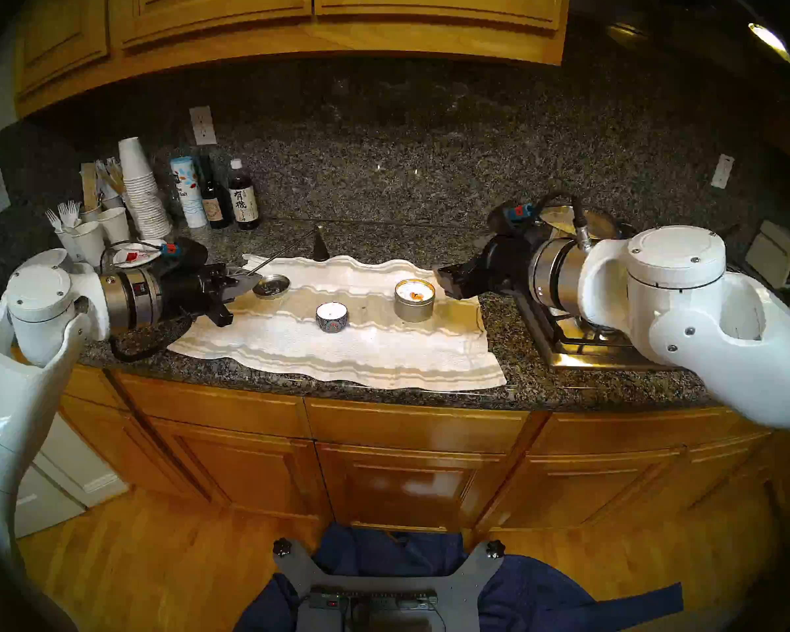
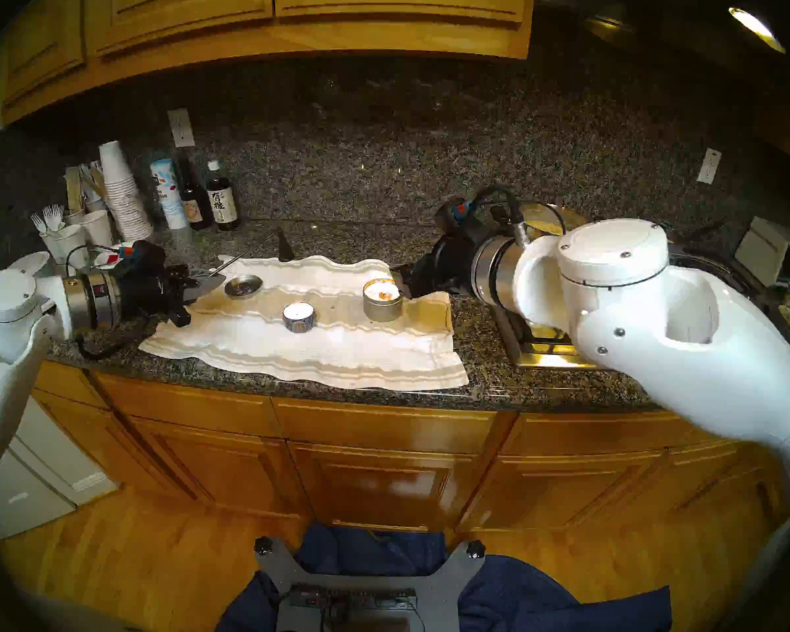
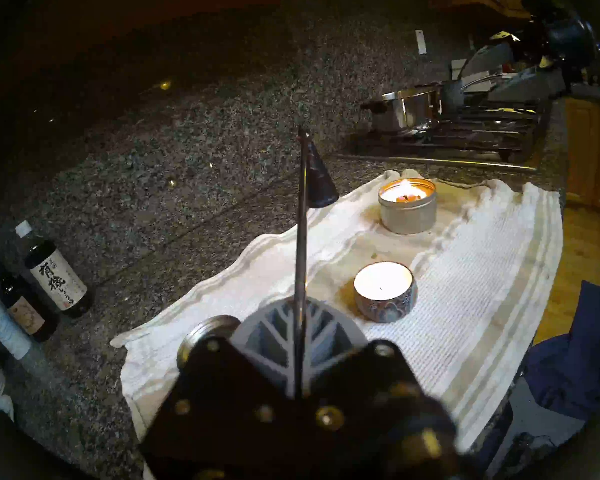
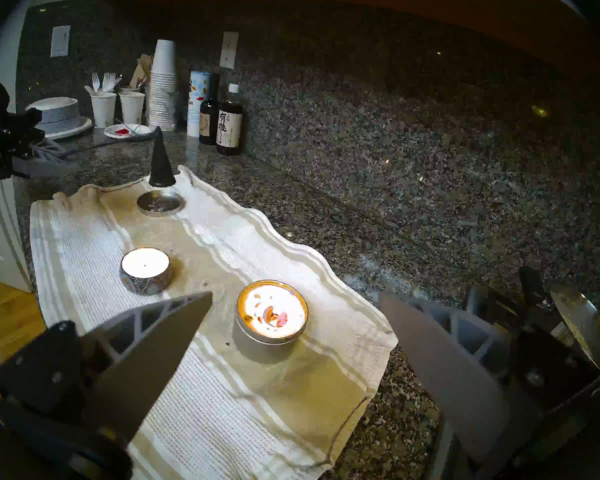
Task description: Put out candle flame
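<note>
A silver tin candle (image 1: 414, 300) (image 4: 271, 318) burns with an orange flame on the right part of the white towel (image 1: 338, 357). Left of it stands a smaller candle in a patterned tin (image 1: 332, 316) (image 3: 384, 292); I cannot tell whether it burns. My left gripper (image 1: 247, 277) (image 3: 300, 316) is shut on the thin rod of a snuffer. The snuffer's dark cone (image 1: 320, 245) (image 3: 321, 178) (image 4: 161, 164) points mouth down at the towel's back edge, well left of the silver tin's flame. My right gripper (image 1: 445, 282) (image 4: 296, 295) is open just right of the silver tin candle, holding nothing.
A round metal lid (image 1: 271, 285) lies on the towel by the left fingers. Paper cups (image 1: 140, 193), forks and bottles (image 1: 242, 198) crowd the back left. A stove (image 1: 580, 339) with pots sits under the right arm. The counter edge (image 1: 384, 396) runs in front of the towel.
</note>
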